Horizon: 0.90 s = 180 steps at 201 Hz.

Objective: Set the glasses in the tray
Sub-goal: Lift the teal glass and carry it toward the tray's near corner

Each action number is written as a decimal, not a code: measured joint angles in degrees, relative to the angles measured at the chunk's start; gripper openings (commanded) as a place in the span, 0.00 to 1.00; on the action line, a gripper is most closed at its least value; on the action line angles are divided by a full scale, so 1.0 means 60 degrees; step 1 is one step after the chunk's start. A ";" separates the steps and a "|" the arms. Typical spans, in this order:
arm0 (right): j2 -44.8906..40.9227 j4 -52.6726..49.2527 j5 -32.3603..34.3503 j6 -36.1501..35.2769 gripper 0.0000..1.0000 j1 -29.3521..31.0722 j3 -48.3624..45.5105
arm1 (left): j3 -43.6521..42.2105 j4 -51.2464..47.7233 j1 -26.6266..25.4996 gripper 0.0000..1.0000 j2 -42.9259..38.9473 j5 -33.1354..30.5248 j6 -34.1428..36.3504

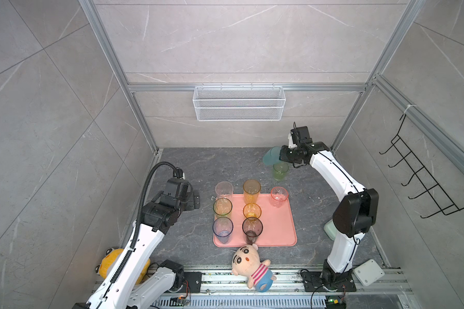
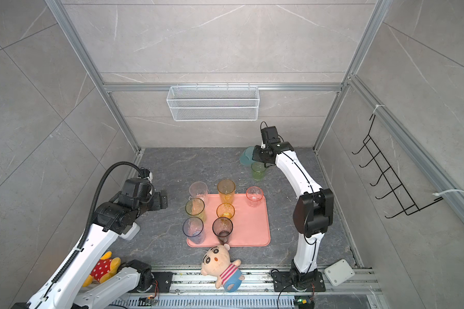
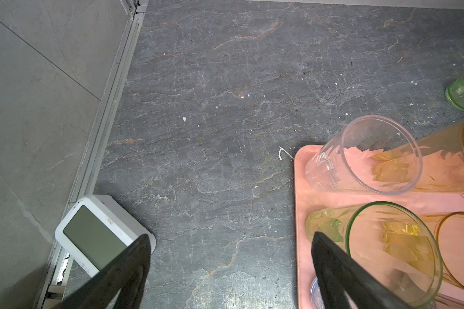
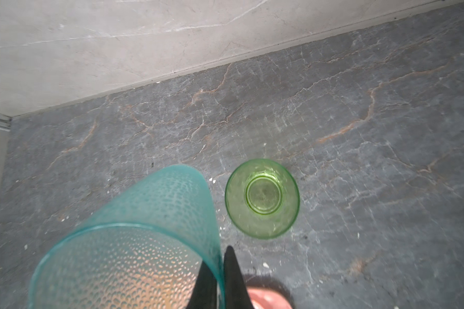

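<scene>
The salmon-pink tray (image 1: 277,230) (image 2: 252,232) (image 3: 302,203) lies mid-floor. Several glasses stand on it in both top views, among them a tall amber one (image 1: 251,190) (image 2: 226,190), a smoky grey one (image 1: 252,228) and a short pink one (image 1: 279,196). At the back right, my right gripper (image 1: 281,156) (image 2: 255,157) (image 4: 217,258) is shut on the wall of a tilted teal glass (image 1: 270,156) (image 2: 246,157) (image 4: 134,235), one finger inside and one outside. A green glass (image 1: 280,171) (image 2: 258,171) (image 4: 262,198) stands free beside it. My left gripper (image 1: 196,199) (image 2: 164,199) (image 3: 231,238) hangs open and empty, left of the tray.
A plush doll (image 1: 249,264) lies in front of the tray, and a yellow plush (image 1: 110,263) under the left arm. A white wire basket (image 1: 239,103) hangs on the back wall. A white screen device (image 3: 97,235) sits by the left wall, a pale green box (image 1: 329,231) behind the right arm.
</scene>
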 measured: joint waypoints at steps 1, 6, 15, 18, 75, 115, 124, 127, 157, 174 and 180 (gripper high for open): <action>-0.0025 0.0000 -0.0004 -0.0004 0.00 0.0000 -0.0022 | 0.0000 0.0000 0.0000 0.94 0.0000 0.0000 0.0000; -0.0189 -0.0004 -0.0004 0.0000 0.00 0.0000 -0.0153 | 0.0000 0.0000 0.0000 0.94 0.0000 0.0000 0.0000; -0.0506 -0.0015 -0.0007 0.0004 0.00 0.0004 -0.0386 | 0.0000 -0.0004 0.0000 0.94 0.0000 0.0000 0.0000; -0.0597 -0.0015 -0.0007 0.0004 0.00 0.0007 -0.0452 | 0.0004 0.0000 0.0000 0.94 0.0000 0.0000 0.0000; -0.1796 -0.0379 -0.0106 0.0000 0.00 0.0076 -0.1173 | 0.0004 0.0000 0.0000 0.94 -0.0062 0.0000 0.0000; -0.2419 -0.1013 -0.0186 -0.0022 0.00 0.0408 -0.1545 | 0.0000 0.0000 0.0000 0.94 -0.0109 0.0000 0.0000; -0.2608 -0.1166 -0.0182 -0.0036 0.00 0.0484 -0.1661 | 0.0000 0.0000 0.0000 0.94 -0.0109 0.0000 0.0000; -0.2692 -0.1242 -0.0186 -0.0036 0.00 0.0510 -0.1698 | 0.0000 0.0000 0.0000 0.94 -0.0106 0.0000 0.0000; -0.3523 -0.1803 -0.0149 -0.0076 0.00 0.0692 -0.1985 | 0.0000 0.0000 0.0000 0.94 -0.0106 0.0000 0.0000; -0.4014 -0.2131 -0.0106 -0.0080 0.00 0.0823 -0.2087 | 0.0000 0.0000 0.0000 0.94 -0.0106 0.0000 0.0000; -0.4178 -0.2259 -0.0073 -0.0084 0.00 0.0885 -0.2106 | 0.0000 0.0000 0.0000 0.94 -0.0106 0.0000 0.0000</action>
